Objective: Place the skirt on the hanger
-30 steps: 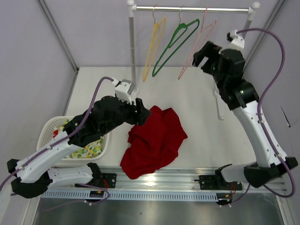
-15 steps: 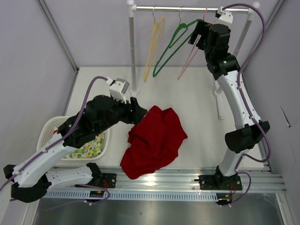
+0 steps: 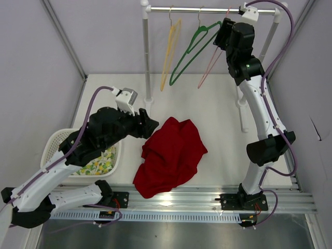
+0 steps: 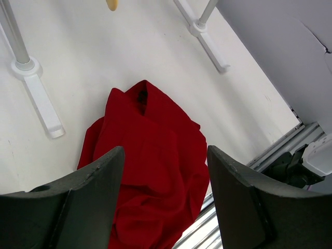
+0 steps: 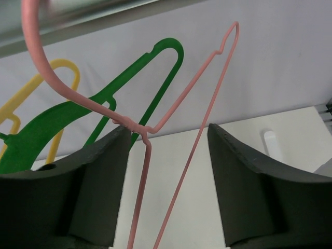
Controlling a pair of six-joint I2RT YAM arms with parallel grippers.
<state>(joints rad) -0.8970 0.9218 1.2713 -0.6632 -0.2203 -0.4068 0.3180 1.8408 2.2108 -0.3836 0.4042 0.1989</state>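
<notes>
Setting: a white table (image 3: pixel 223 114) enclosed by pale grey walls, with a metal clothes rail (image 3: pixel 207 9) standing across its far side.
Skirt: the deep-red skirt (image 3: pixel 171 155) lies crumpled on the table in the near-middle, between the two arm bases. Its long axis runs diagonally, from the near-left by the front track to the far-right.
Hanger: the thin pink hanger (image 3: pixel 212 62) hangs by its hook from the right part of the rail. It is tilted, its length slanting from the hook down and to the left.
Other hangers: a green hanger (image 3: pixel 194 49) and a yellow hanger (image 3: pixel 170 54) hang to its left on the same rail.
Left tool: the left tool (image 4: pixel 166 197) hovers over the far-left edge of the skirt, jaws wide apart and holding nothing.
Right tool: the right tool (image 5: pixel 167 135) is raised to the rail. Its jaws stand apart on either side of the pink wire just under the hook and are not closed on it.
Basket: a white basket (image 3: pixel 54 140) sits at the left with a floral cloth (image 3: pixel 98 166) inside.
</notes>
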